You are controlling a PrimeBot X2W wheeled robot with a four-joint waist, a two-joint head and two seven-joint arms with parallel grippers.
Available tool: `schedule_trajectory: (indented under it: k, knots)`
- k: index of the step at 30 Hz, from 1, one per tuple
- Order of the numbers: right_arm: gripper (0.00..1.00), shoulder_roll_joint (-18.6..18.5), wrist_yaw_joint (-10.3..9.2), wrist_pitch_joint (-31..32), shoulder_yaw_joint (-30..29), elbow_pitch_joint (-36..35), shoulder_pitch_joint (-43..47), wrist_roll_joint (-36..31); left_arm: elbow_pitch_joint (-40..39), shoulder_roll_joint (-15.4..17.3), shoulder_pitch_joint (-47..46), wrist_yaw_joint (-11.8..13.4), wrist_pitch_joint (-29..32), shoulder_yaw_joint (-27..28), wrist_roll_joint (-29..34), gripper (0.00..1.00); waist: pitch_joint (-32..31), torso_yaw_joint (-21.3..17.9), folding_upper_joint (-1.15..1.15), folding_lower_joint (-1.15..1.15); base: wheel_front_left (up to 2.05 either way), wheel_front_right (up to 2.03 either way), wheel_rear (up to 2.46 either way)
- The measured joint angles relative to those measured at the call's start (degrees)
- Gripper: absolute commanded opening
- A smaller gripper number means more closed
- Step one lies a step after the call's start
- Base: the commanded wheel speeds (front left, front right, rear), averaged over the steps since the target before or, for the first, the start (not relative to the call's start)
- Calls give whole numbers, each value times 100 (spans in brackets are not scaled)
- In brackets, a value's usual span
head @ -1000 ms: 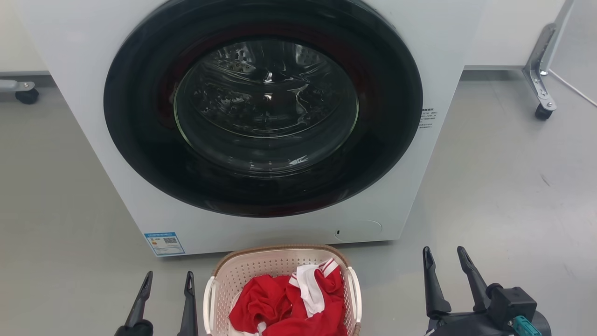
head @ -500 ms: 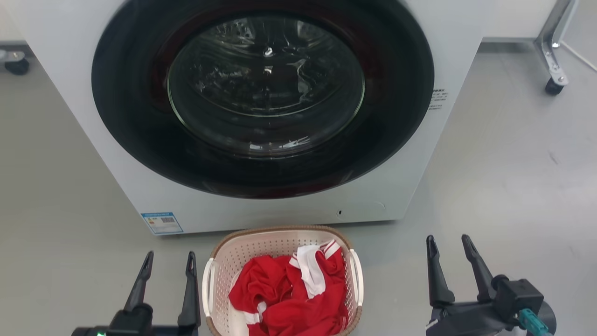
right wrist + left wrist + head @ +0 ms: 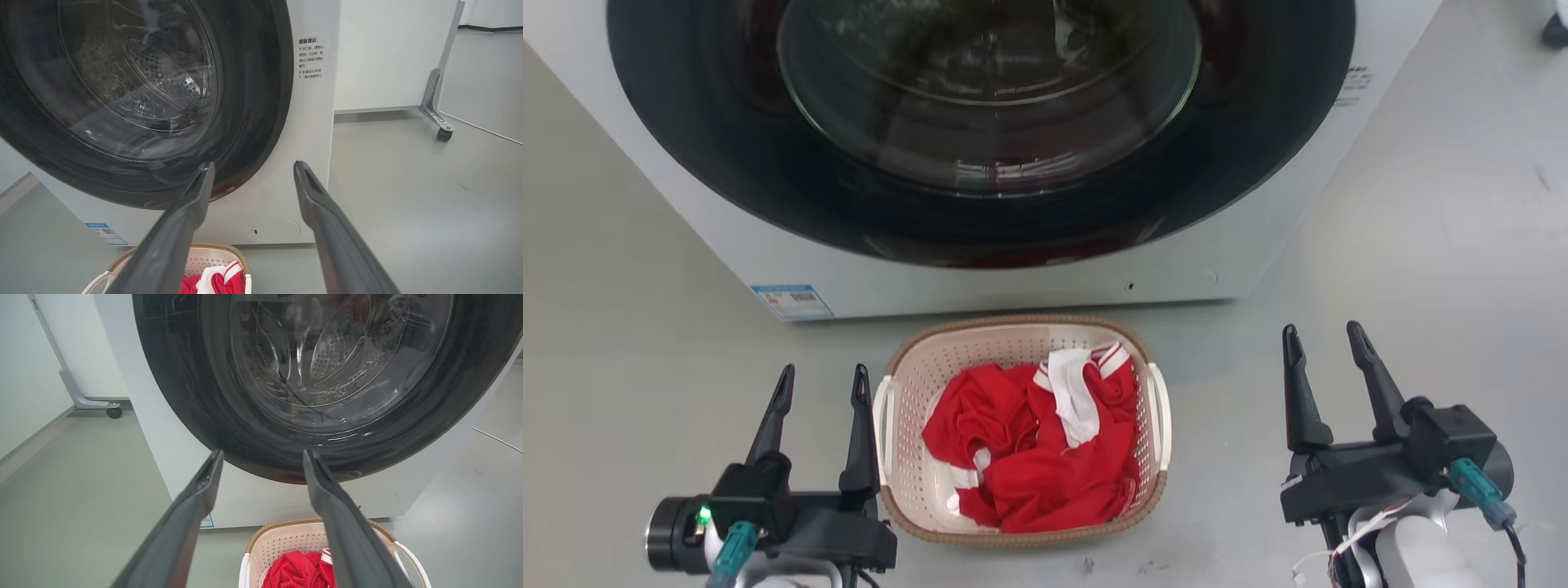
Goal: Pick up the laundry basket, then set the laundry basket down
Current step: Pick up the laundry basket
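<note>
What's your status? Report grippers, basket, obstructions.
Left gripper open, beside the laundry basket at its left handle. Right gripper open, apart on its right. Basket on the floor, red clothes inside, not yet lifted. Washing machine close behind it.

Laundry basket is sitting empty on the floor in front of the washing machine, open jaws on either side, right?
No. The laundry basket isn't empty: the head view shows red and white clothes in it. It does sit on the floor before the washing machine, left gripper and right gripper flanking it, jaws open.
</note>
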Motion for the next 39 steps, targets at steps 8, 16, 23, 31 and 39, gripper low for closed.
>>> schedule_trajectory:
  k: [8,16,23,31,39]
  knots:
    - [100,-64,55,-1,-32,441,-583,-123,621,-34,-645,-48,0,-97,-8,100,668,64,0,0,0,0,0]
    - [100,-62,55,-1,-55,840,-1134,-146,1226,-75,-1395,-52,0,-126,-148,100,1351,165,0,1,0,0,0]
    - [100,-58,54,-25,-88,1222,-1702,-146,1723,-115,-1964,-96,0,-143,-271,100,1952,265,1,1,0,0,0]
    - [100,-32,46,-40,5,1507,-2202,-147,2092,-137,-2498,-149,0,-168,-315,100,2562,345,0,0,0,0,0]
    - [100,-26,45,-42,43,1857,-2583,-147,2628,-165,-3088,-205,-1,-174,-353,100,3224,415,0,0,0,0,0]
